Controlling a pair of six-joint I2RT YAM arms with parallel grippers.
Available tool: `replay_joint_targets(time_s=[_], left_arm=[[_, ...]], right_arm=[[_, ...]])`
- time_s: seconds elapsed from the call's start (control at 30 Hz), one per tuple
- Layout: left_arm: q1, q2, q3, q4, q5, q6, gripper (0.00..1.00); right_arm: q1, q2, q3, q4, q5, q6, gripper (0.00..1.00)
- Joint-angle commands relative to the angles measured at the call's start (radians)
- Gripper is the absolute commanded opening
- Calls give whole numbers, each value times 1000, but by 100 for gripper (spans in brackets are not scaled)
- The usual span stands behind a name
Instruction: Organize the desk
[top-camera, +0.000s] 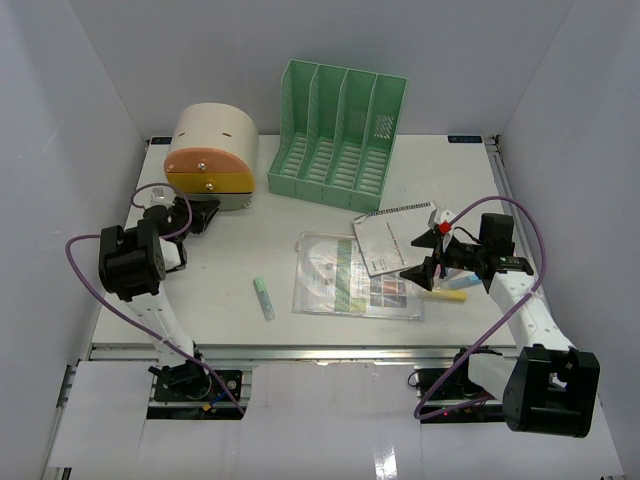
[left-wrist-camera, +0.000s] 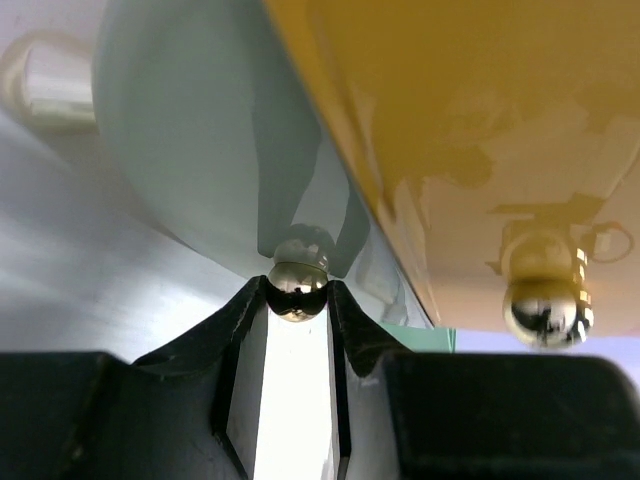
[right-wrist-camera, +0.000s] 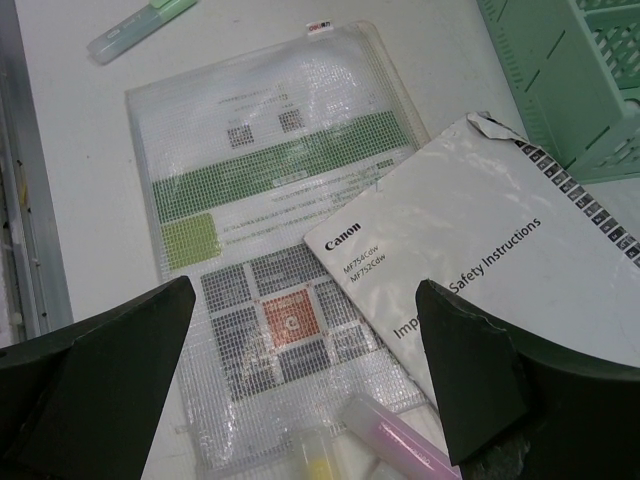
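Worktop (top-camera: 450, 175): spans view ahead of arms, items loose. L fingers (left-wrist-camera: 205, 340): seem clamped on lower knob (left-wrist-camera: 297, 288) of drawer box (top-camera: 212, 158). R fingers (right-wrist-camera: 100, 365): wide apart, empty, above manual (right-wrist-camera: 470, 250). Step judged: open drawer. Next: straight pull back.

On desk (top-camera: 450, 180): drawer box (top-camera: 210, 155) back-left, file rack (top-camera: 340, 135) right of it; booklet (top-camera: 395, 238) overlaps sleeve (top-camera: 340, 280), marker (top-camera: 264, 298) left of sleeve.

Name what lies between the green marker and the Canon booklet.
A clear mesh document pouch, shown in the top external view.
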Motion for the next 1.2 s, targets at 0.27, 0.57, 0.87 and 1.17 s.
replay_joint_targets(time_s=[0.27,0.57,0.87,1.17], left_arm=[[19,-359,-356,-147,-3,159,18],[19,-492,-310,-393,-34,271,79],[19,-839,-182,-1014,-458,463,98],[-17,-920,-99,-1335,-241,463,98]], right_arm=[[-10,-4,26,-29,-47,-18,98],[-23,-21,25,-44,-44,-24,98],[-32,-3,36,-41,1,-4,98],[-36,26,23,144,337,283,97]])
